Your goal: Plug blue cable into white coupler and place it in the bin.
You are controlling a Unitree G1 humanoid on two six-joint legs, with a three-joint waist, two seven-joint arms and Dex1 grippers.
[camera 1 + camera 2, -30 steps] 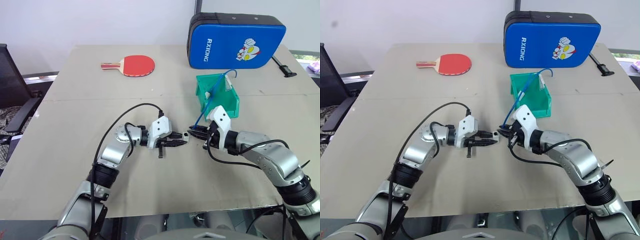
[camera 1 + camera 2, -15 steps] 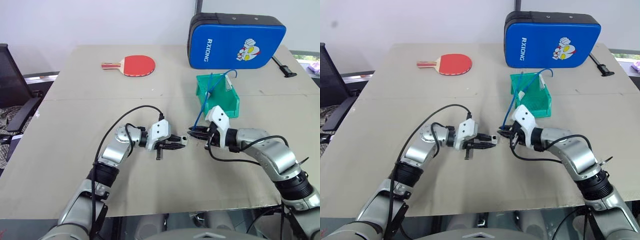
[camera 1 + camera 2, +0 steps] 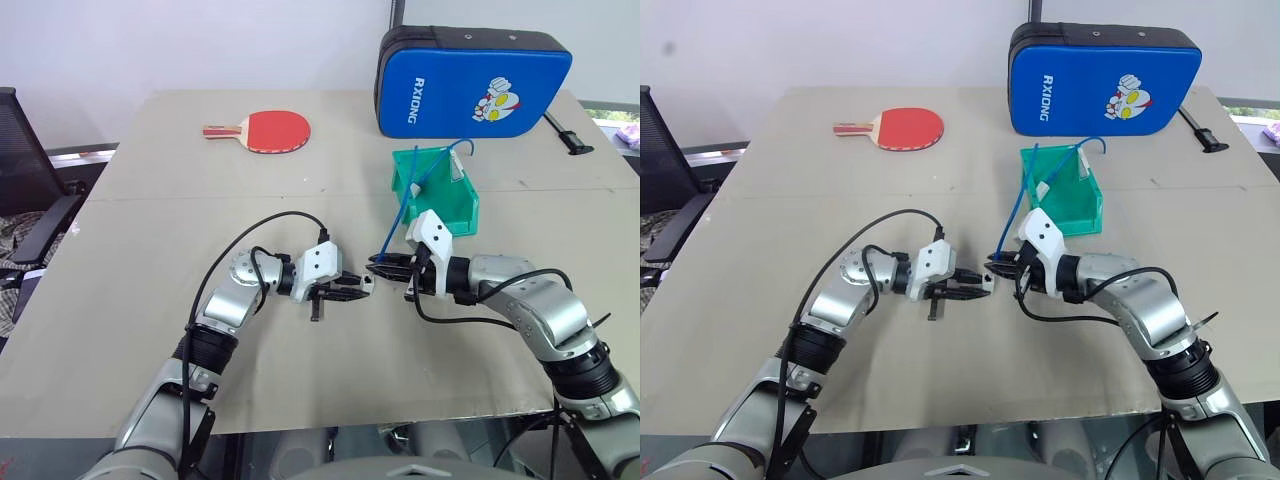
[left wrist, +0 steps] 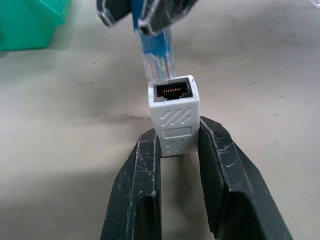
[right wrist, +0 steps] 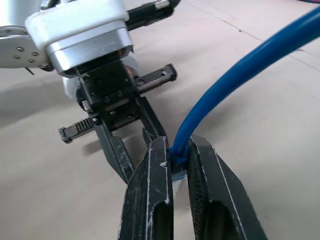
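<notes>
My left gripper (image 3: 364,284) is shut on the white coupler (image 4: 174,112), holding it by its sides with the dark socket facing outward. My right gripper (image 3: 379,264) is shut on the blue cable (image 5: 225,85) just behind its clear plug (image 4: 157,57). The plug tip hangs right at the socket's upper rim, slightly off to one side and not inserted. Both grippers meet tip to tip above the table's middle. From the right gripper the cable (image 3: 410,200) rises to a free end near the green bin (image 3: 462,215), which stands just behind that gripper.
A red table tennis paddle (image 3: 270,130) lies at the far left of the table. A big blue pad lettered RXIONG (image 3: 470,80) stands at the back right, with a black strap (image 3: 565,135) beside it. A dark chair (image 3: 25,170) sits off the table's left edge.
My right gripper has swung slightly toward the left one, bringing the plug closer to the coupler's socket. The left gripper has stayed put with the coupler.
</notes>
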